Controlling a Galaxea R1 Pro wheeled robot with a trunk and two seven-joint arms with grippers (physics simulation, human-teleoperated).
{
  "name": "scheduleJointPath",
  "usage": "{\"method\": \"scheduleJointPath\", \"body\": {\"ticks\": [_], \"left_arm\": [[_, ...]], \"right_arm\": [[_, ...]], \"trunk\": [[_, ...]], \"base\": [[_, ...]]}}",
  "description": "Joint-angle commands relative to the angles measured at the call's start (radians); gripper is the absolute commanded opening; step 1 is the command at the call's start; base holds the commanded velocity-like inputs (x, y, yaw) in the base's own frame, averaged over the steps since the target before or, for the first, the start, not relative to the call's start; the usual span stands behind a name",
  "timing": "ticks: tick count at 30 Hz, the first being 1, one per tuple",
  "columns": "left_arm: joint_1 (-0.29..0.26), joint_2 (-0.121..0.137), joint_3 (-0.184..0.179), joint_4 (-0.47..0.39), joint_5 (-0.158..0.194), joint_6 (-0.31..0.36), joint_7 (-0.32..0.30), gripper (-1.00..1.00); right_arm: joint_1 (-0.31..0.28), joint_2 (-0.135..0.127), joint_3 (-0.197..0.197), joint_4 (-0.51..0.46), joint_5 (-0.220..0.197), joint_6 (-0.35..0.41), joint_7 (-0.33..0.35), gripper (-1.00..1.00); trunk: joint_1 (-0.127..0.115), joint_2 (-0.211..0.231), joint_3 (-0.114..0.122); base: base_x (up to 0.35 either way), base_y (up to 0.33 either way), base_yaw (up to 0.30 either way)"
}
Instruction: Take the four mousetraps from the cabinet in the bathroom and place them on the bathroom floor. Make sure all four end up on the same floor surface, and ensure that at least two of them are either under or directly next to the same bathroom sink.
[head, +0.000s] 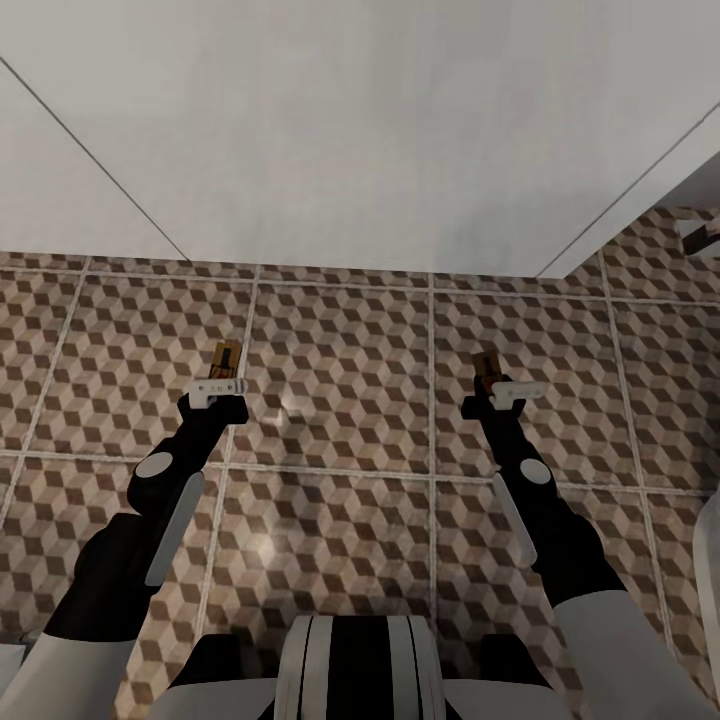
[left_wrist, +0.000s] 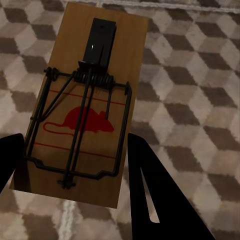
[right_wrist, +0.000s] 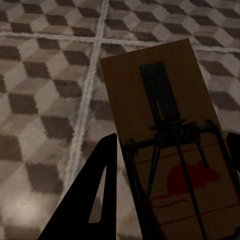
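Bathroom floor (head: 340, 360) of large square tiles printed with brown-and-beige cube pattern, light grout lines between them. A plain white wall (head: 330, 130) meets it at the far side.

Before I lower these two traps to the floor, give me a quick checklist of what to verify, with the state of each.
1. Left gripper shut on its tan wooden mousetrap with the red mouse print: ok.
2. Right gripper shut on the second tan wooden mousetrap: ok.
3. Brown-and-beige cube-patterned tile floor bare under both traps: ok.
4. Both traps over the same tiled surface: ok.
5. Sink close by: cannot tell; a white slab sits ahead.
6. Traps' wire bars set or sprung: both set.
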Motion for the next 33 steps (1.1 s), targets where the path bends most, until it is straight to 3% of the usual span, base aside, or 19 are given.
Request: {"method": "scheduleJointPath", "body": {"ticks": [1,33], "left_arm": [[-0.001,0.001,-0.003,-0.001,0.007,0.004,0.011,-1.00],[-0.001,0.003,-0.004,0.000,0.007,0.004,0.011,-1.00]], "right_arm": [[0.000,-0.001,0.004,0.000,-0.007,-0.002,-0.004,-1.00],[0.000,-0.001,0.008,-0.022,-0.007,0.004,-0.008,-1.00]], "trunk": [[0.000,0.000,0.000],[0.000,0.000,0.000]], "base": [[0.000,0.000,0.000],[0.000,0.000,0.000]]}}
